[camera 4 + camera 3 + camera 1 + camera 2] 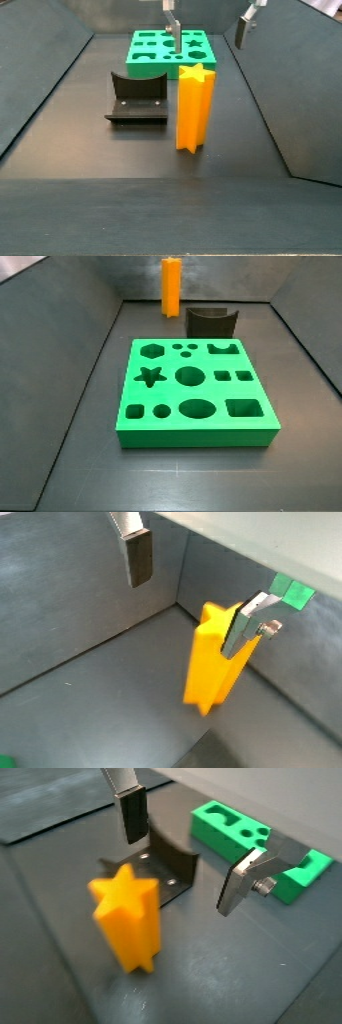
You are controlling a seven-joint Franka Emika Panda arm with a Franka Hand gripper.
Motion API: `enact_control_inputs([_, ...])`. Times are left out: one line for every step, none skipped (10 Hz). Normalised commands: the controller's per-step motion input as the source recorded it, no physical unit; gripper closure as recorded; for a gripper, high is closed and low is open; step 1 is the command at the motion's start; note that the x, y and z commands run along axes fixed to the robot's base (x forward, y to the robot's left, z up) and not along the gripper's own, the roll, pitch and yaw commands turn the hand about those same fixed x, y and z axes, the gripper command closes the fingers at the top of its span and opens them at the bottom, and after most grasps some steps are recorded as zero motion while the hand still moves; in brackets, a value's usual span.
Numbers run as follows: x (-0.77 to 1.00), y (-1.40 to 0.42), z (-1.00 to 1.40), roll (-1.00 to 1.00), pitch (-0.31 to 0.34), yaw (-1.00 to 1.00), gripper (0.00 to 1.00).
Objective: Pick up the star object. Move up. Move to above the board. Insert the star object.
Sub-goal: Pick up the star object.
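Note:
The orange star object stands upright on the dark floor, apart from the green board. It also shows in a side view behind the board, and in both wrist views. My gripper is open and empty, high above the floor between the star object and the board. Its fingers stand wide apart and touch nothing. In a wrist view one finger overlaps the star object's top edge. The gripper is out of view in one side view.
The dark fixture stands on the floor between the star object and the board; it also shows in a wrist view. Grey walls enclose the floor on the sides and back.

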Motion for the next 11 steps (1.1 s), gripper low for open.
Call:
enact_control_inputs([0.00,0.39,0.00,-0.01,-0.057,0.78,0.00])
enact_control_inputs([0.00,0.18,-0.05,-0.10,-0.156,0.83,0.00])
enact_control_inputs([0.00,0.02,-0.11,-0.09,-0.199,0.89,0.00])
enact_control_inputs([0.00,0.00,-0.17,-0.10,-0.216,0.88,0.00])
enact_control_inputs([0.00,0.04,-0.10,-0.08,-0.204,0.88,0.00])
enact_control_inputs([0.02,0.14,-0.02,-0.07,-0.181,0.80,0.00])
enact_control_inputs([0.12,0.40,0.00,-0.03,-0.091,0.62,0.00])
enact_control_inputs([0.13,0.50,0.04,-0.02,-0.037,0.52,0.00])
enact_control_inputs([0.21,0.53,0.02,-0.05,-0.011,0.42,0.00])
enact_control_inputs([0.29,0.35,0.00,-0.03,0.000,0.17,0.00])
enact_control_inputs([0.39,0.17,-0.38,0.00,0.000,0.00,0.00])
